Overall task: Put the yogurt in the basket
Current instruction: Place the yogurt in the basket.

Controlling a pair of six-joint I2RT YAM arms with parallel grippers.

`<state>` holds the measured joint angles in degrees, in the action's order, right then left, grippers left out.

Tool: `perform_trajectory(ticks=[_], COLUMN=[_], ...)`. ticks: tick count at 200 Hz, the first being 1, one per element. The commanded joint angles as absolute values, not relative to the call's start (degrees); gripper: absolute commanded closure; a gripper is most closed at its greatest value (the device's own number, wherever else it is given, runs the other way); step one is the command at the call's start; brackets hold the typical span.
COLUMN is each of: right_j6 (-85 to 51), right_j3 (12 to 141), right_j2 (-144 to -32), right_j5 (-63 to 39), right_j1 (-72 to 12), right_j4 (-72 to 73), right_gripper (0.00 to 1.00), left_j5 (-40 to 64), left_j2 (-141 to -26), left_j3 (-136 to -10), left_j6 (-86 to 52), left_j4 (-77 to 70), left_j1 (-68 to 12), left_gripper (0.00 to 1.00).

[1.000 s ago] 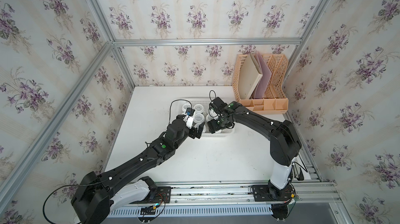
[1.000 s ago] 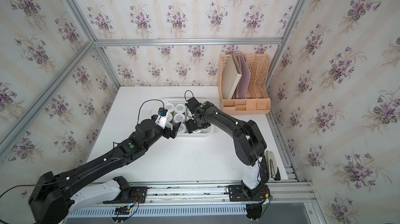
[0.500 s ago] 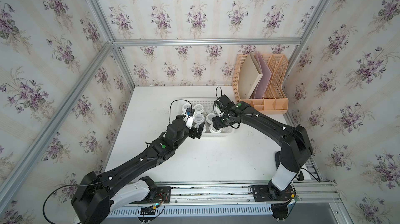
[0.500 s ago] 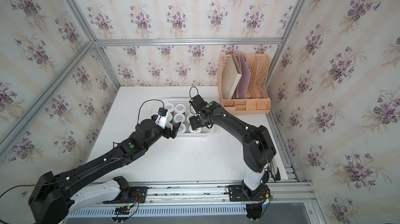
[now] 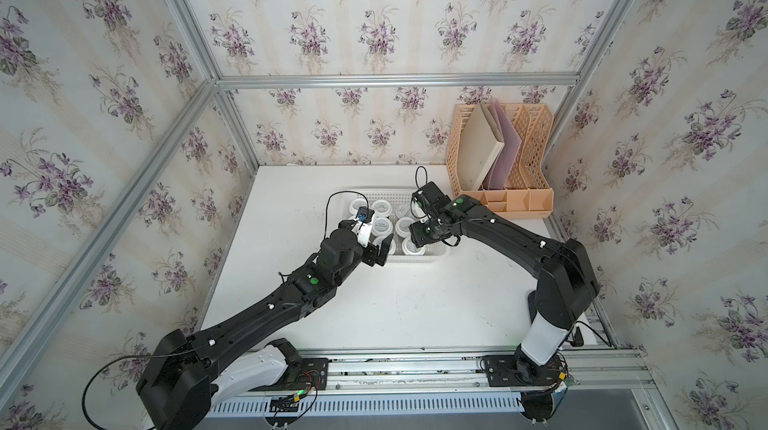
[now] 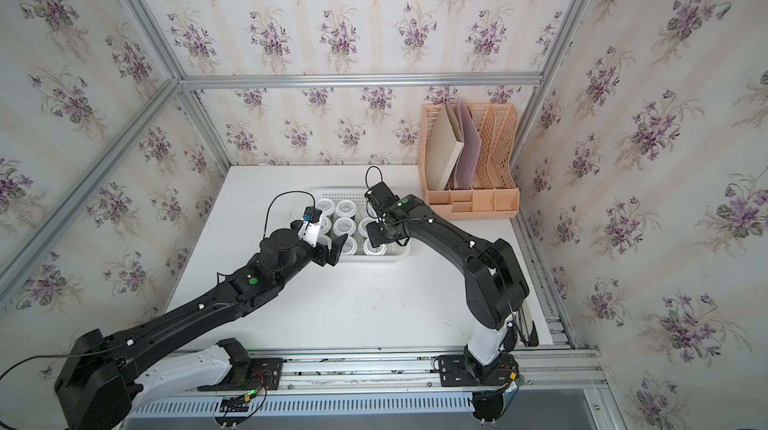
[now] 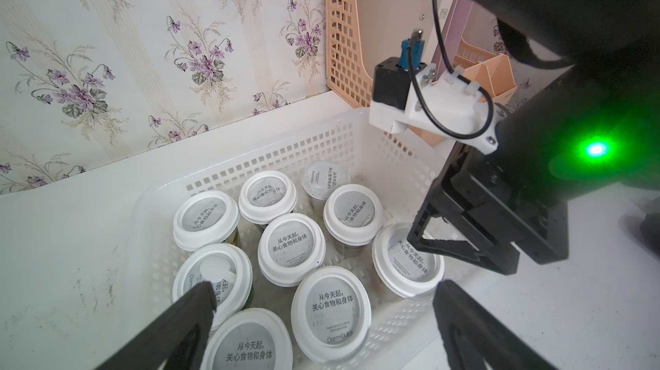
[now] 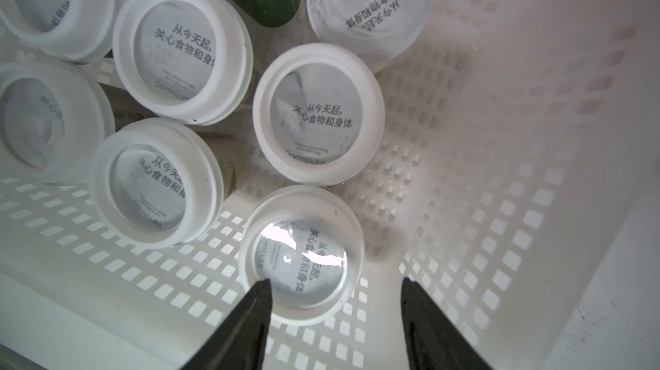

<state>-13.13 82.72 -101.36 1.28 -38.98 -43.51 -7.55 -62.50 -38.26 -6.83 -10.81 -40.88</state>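
Note:
The white basket (image 5: 390, 192) (image 6: 345, 192) stands at the back middle of the table and holds several yogurt cups (image 5: 381, 224) (image 6: 345, 225) (image 7: 291, 243), all upright and all but one with white lids. My left gripper (image 5: 380, 251) (image 6: 334, 251) (image 7: 325, 288) hovers open over the basket's front left cups, gripping nothing. My right gripper (image 5: 417, 237) (image 6: 376, 237) (image 8: 335, 280) hangs open just above the front right cup (image 8: 301, 257) (image 7: 407, 261), with its fingertips beside the lid and apart from it.
A peach mesh file rack (image 5: 536, 199) (image 6: 498, 199) with folders stands at the back right, close to the basket. Wallpapered walls close in the table on three sides. Bare white table (image 5: 415, 303) lies in front of the basket.
The right arm's elbow swung out to the right while its gripper stayed over the basket's right side, and its jaws narrowed. The left arm has not moved.

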Motion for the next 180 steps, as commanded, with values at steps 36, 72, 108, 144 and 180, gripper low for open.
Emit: perform_trajectory(ticks=[36,72,108,144,180], right_j6=[-13.10,-13.10,-13.17,-13.23,-13.18], right_j3=[83.44,83.53,83.49,83.93,84.63], right_j2=[-102.91,-103.71,-104.32,-105.17,-106.30], right_j5=[1.32,0.96,-0.17,-0.79,-1.23], right_j1=[-39.02,-39.02,-39.16,-39.33,-39.64], right_j4=[-42.59,-42.41,-41.66,-41.31,-41.13], right_gripper=[0.37,0.37,0.38,0.38,0.38], left_j5=[-7.74,-7.65,-7.62,-7.60,-7.56], left_j2=[-62.66,-62.75,-62.84,-63.10,-63.28], left_j3=[-38.74,-38.85,-38.92,-38.99,-39.20], left_j6=[-6.64,-6.59,-6.59,-6.59,-6.59], left_j4=[-10.72,-10.59,-10.55,-10.55,-10.46], left_j1=[-40.87,-40.87,-40.86,-40.84,-40.86], left_gripper=[0.01,0.01,0.01,0.01,0.01])
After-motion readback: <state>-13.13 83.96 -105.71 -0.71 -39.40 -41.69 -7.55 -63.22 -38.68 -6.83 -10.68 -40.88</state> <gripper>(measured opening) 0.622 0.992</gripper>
